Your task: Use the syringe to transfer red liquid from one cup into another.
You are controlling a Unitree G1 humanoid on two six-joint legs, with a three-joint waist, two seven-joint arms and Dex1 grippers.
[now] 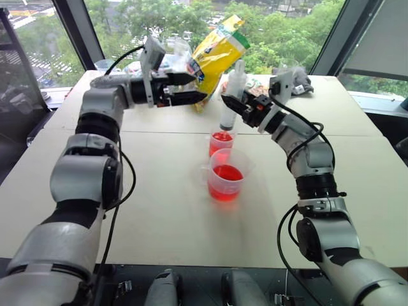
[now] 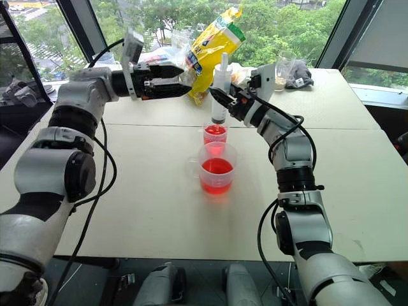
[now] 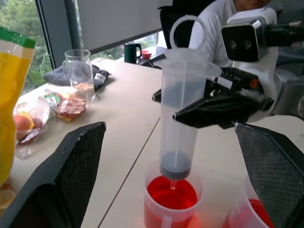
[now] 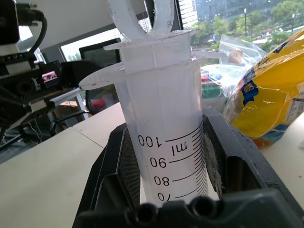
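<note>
Right pincer [image 1: 237,106] is pinching the syringe [image 1: 232,95] by its barrel, holding it upright at upper centre of the head view, tip pointing down over the narrower cup [image 1: 220,141]. In the left wrist view the plunger seal is sitting at the bottom of the barrel and the barrel is looking empty, tip hanging just above the red liquid [image 3: 172,193], apart from its surface as far as can be told. Left pincer [image 1: 189,88] is standing spread wide at upper left of centre, level, fingers [image 3: 66,175] framing the syringe without touching it. The wider measuring cup [image 1: 226,175] is sitting just below the narrower cup in the frame, near the middle of the counter [image 1: 159,217], and is holding a good amount of red. Both cups are showing red, so judging: one transfer looks to be finishing, with the load apparently discharged into the narrower cup. Left to do, likely: either going back to the measuring cup for another draw, or setting the syringe down. A yellow bag [image 1: 217,54] is leaning behind the arms, and a glass with grains [image 3: 80,71] is standing well apart at the far edge.
</note>
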